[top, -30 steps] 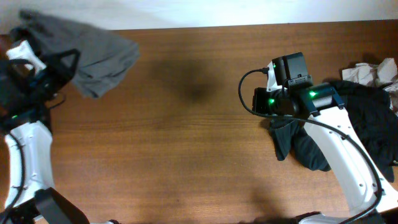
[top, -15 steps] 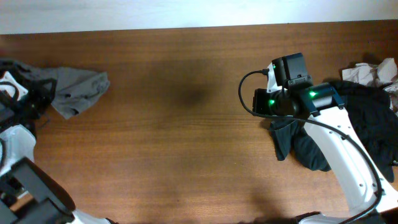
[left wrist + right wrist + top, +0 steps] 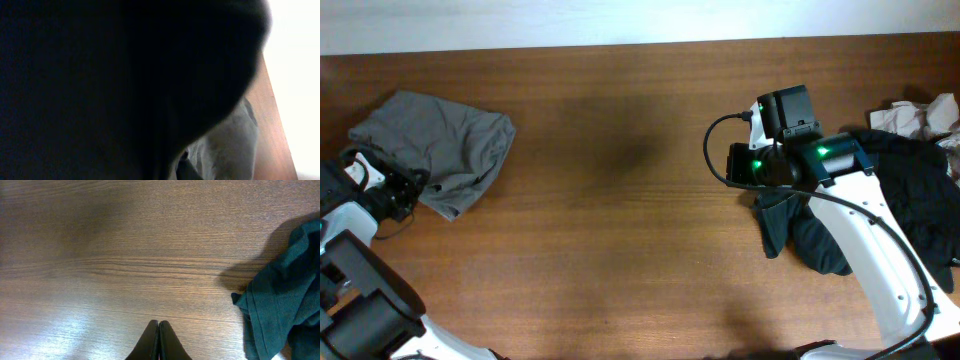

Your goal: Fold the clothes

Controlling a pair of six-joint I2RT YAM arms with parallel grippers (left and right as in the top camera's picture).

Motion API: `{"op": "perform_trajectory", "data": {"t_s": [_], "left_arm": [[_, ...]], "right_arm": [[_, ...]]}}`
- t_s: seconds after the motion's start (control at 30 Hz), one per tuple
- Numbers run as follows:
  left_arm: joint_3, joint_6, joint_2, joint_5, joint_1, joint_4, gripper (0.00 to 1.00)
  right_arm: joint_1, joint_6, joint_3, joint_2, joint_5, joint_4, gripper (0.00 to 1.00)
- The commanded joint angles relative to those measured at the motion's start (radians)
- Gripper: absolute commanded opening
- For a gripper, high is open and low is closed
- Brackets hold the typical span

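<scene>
Wooden table (image 3: 620, 250): grey shorts (image 3: 445, 145) spread at 9 o'clock, left gripper (image 3: 408, 192) pinching their edge, prob. to flatten; right gripper (image 3: 158, 340) closed, empty, 3 o'clock beside black clothes (image 3: 930, 200).

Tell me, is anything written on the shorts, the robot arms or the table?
None: no word, label, brand, number or sign can be read in any view. The shorts, the table and the right arm carry no writing; that arm shows only green lights. The left wrist view is mostly dark.
</scene>
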Motion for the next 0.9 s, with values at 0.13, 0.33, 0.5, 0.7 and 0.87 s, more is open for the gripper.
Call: {"op": "perform_trajectory", "data": {"t_s": [0.13, 0.33, 0.5, 0.7, 0.87], "left_arm": [[0.001, 0.015, 0.006, -0.072, 0.07, -0.084, 0.0], [0.001, -0.027, 0.006, -0.097, 0.117, -0.115, 0.01], [0.001, -0.115, 0.006, -0.088, 0.114, -0.096, 0.0], [0.001, -0.207, 0.006, -0.085, 0.08, -0.121, 0.01], [0.001, -0.228, 0.006, -0.09, 0.048, -0.145, 0.01]], "right_arm": [[-0.005, -0.01, 0.001, -0.005, 0.029, 0.0, 0.04], [-0.005, -0.01, 0.001, -0.005, 0.029, 0.005, 0.04], [-0.005, -0.01, 0.001, -0.005, 0.032, 0.006, 0.04], [-0.005, -0.01, 0.001, -0.005, 0.032, 0.007, 0.04], [-0.005, -0.01, 0.001, -0.005, 0.032, 0.008, 0.04]]}}
